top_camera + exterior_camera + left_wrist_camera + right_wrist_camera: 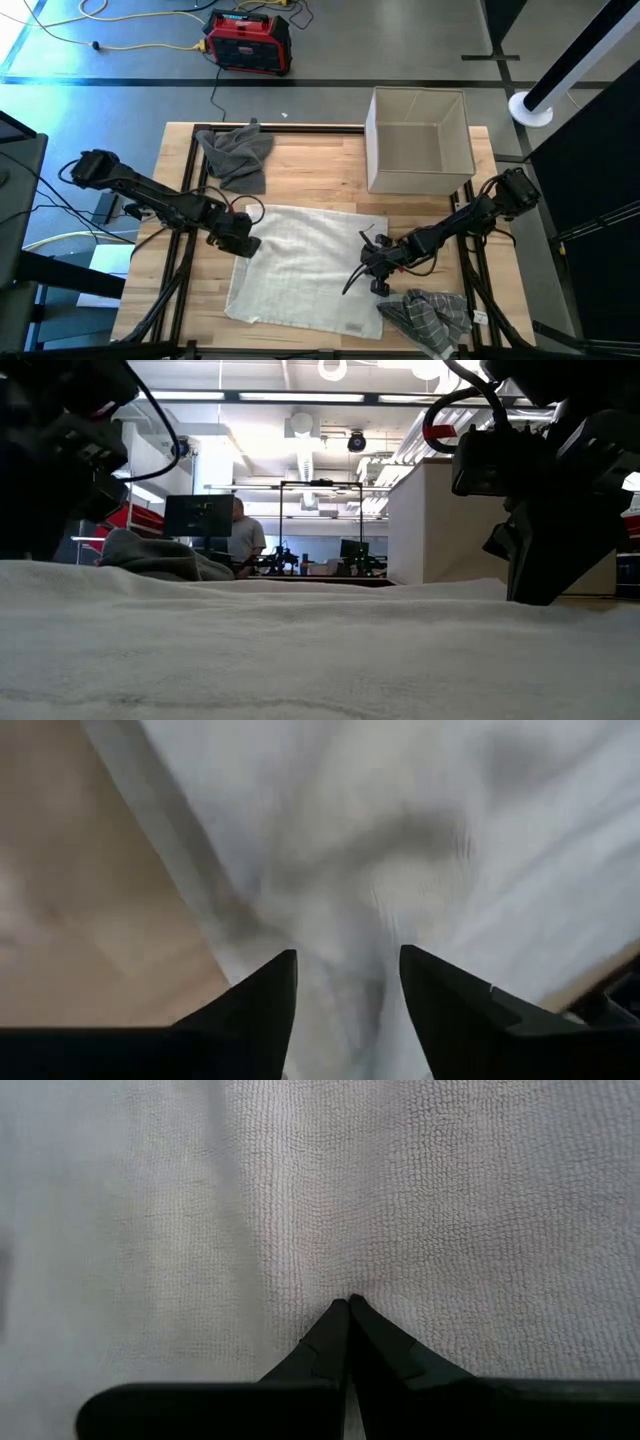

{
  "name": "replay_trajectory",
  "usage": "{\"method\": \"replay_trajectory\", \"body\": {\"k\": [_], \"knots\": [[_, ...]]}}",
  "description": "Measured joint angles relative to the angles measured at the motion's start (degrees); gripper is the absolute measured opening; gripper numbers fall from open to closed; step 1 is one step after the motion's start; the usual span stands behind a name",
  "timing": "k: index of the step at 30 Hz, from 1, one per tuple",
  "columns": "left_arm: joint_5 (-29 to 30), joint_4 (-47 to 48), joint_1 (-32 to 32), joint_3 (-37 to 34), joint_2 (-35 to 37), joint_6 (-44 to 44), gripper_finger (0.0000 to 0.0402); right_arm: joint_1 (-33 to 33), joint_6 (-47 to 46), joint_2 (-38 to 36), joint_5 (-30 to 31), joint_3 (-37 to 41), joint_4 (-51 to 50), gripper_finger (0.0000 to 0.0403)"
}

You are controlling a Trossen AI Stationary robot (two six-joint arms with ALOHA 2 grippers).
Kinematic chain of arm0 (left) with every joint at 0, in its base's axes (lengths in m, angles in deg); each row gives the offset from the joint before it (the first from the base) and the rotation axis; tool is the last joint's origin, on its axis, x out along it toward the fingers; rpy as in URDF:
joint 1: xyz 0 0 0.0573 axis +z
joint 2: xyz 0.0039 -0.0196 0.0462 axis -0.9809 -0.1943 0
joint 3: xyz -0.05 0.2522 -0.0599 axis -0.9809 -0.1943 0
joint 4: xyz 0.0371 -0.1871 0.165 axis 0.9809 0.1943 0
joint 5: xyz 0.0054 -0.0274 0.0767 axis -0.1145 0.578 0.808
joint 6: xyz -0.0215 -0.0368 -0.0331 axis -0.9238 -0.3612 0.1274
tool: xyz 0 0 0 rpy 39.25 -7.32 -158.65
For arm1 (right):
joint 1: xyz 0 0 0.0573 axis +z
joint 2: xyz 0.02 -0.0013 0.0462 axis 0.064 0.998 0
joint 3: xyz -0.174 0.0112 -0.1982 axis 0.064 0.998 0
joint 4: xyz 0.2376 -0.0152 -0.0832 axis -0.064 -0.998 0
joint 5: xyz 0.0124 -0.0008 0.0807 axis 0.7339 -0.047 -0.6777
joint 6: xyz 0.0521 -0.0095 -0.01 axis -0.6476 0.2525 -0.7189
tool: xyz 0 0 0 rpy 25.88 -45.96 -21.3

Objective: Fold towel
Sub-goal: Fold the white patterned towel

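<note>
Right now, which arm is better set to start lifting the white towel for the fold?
Probably left. The right gripper is shut, pressed on the white towel near its right edge. The left gripper is open over the left edge, holding nothing yet.

Bright ceiling lights glare in the low view, silhouetting the arms; the left wrist view is motion-blurred.

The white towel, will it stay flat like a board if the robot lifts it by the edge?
Probably not. The white towel lies limp on the table, with soft wrinkles near the left gripper, so it would likely droop. Its looped weave by the right gripper looks grippy, not slippery. It seems thin, so probably light.
</note>
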Motion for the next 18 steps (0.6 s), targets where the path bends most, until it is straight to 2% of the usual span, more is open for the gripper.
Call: {"method": "replay_trajectory", "body": {"k": [3, 7, 11, 18], "knots": [[-0.29, -0.17, -2.23, 0.17, -0.13, -2.8, 0.0171, 0.0, -0.44, 0.0, 0.0, 0.01, 0.03, 0.0], [5.61, 0.6, -5.21, 0.19, -0.7, -5.77, 0.017, 0.0, -0.93, 0.0, -0.01, 0.01, 0.04, 0.0], [8.83, 0.55, -5.34, 0.17, -2.21, -5.54, 0.017, 0.0, -0.91, 0.0, -0.02, 0.01, 0.07, 0.0], [9.95, -1.66, -5.34, 0.02, -4.14, -5.09, 0.0169, 0.02, -1.37, 0.0, -0.13, 0.03, 0.09, 0.0]]}}
